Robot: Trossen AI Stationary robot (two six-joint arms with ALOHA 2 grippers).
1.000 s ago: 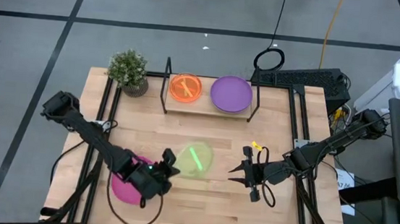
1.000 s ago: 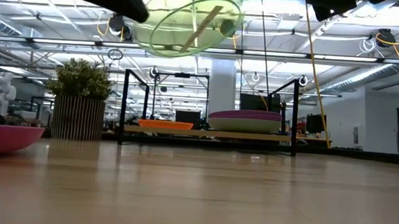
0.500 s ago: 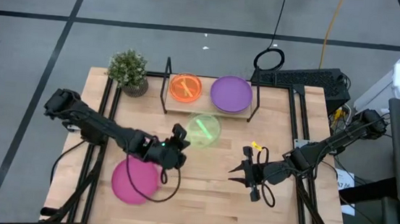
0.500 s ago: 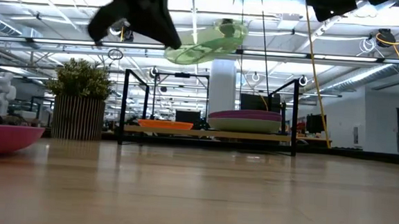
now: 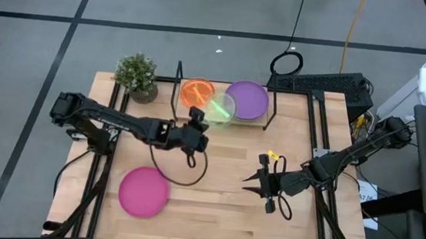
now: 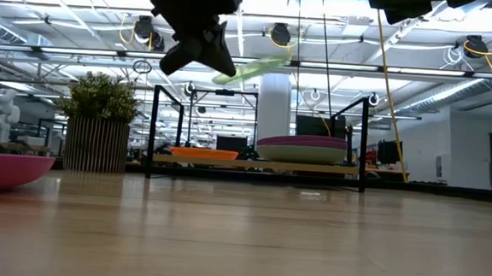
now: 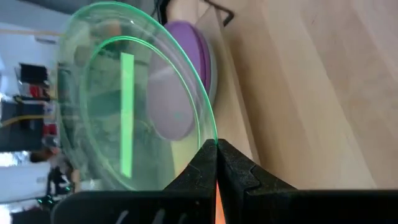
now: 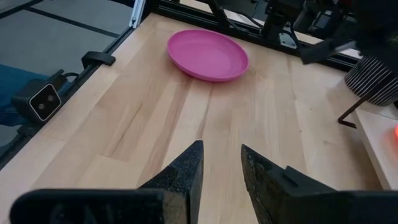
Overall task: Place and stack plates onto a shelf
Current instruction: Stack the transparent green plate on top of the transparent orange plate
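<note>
The left gripper (image 5: 199, 126), clamped on the translucent lime-green round plastic plate's (image 5: 220, 110) rim, should centre it over the orange translucent plate (image 5: 194, 91) ahead, then lower level.

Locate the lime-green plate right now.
High view: the lime-green plate is held off the table by the left tool, over the shelf, between the orange plate and purple plate.

Potted plant (image 5: 137, 76) beside keyboard-side table corner
</note>
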